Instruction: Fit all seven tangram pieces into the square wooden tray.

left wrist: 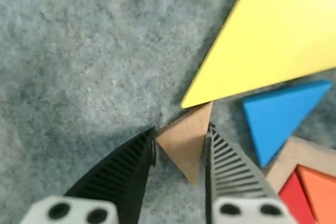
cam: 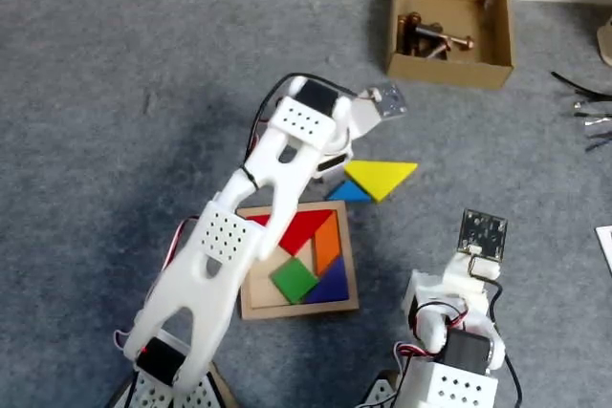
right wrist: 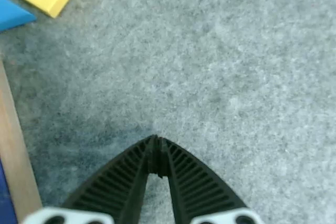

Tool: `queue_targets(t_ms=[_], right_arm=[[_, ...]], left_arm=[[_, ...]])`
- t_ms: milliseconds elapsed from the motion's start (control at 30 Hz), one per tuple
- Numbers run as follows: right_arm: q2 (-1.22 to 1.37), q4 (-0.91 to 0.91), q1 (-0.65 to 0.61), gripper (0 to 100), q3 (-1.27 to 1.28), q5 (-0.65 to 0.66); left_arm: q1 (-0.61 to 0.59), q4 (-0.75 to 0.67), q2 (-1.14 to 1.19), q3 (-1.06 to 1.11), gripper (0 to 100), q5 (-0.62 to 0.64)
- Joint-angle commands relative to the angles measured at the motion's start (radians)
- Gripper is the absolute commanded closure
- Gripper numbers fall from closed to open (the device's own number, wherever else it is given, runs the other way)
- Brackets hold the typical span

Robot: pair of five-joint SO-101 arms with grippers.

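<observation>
In the left wrist view my left gripper has its two black fingers pressed against both sides of a small tan triangle lying on the grey carpet. A large yellow triangle touches that piece's tip, and a small blue triangle lies beside it. From above, the yellow triangle and blue triangle sit just beyond the wooden tray, which holds red, orange, green and purple pieces. The left arm crosses over the tray. My right gripper is shut on nothing over bare carpet beside the tray's edge.
A cardboard box with metal parts stands at the back right. Cables lie at the right edge. The right arm's base is at the front right. Open carpet stretches to the left and back.
</observation>
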Motion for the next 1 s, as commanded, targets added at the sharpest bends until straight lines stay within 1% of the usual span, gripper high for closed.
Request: queue_targets(t_ms=[0, 133, 367, 500, 567, 700, 800, 967], right_arm=[[-0.012, -0.027, 0.01, 99.4, 0.114, -0.009], [-0.012, -0.027, 0.01, 99.4, 0.114, -0.009], [-0.012, -0.027, 0.008, 99.4, 0.114, -0.009], [-0.012, -0.027, 0.008, 99.4, 0.114, -0.009], [-0.012, -0.027, 0.007, 99.4, 0.114, -0.009], [-0.012, -0.027, 0.007, 99.4, 0.114, -0.009], [-0.012, -0.027, 0.007, 99.4, 0.113, -0.009], [-0.012, -0.027, 0.007, 99.4, 0.113, -0.009]], left_arm=[[-0.03, 0.049, -0.024, -0.079, 92, 0.0], [-0.047, 0.084, -0.025, -0.142, 92, 0.002], [-0.048, 0.091, -0.028, -0.145, 92, 0.003], [-0.033, 0.095, -0.087, -0.119, 92, 0.081], [-0.018, 0.095, -0.142, -0.061, 92, 0.086], [0.012, 0.095, -0.282, 0.17, 92, 0.086], [0.019, 0.092, -0.4, 0.34, 92, 0.084], [0.018, 0.089, -0.576, 0.547, 93, 0.083]])
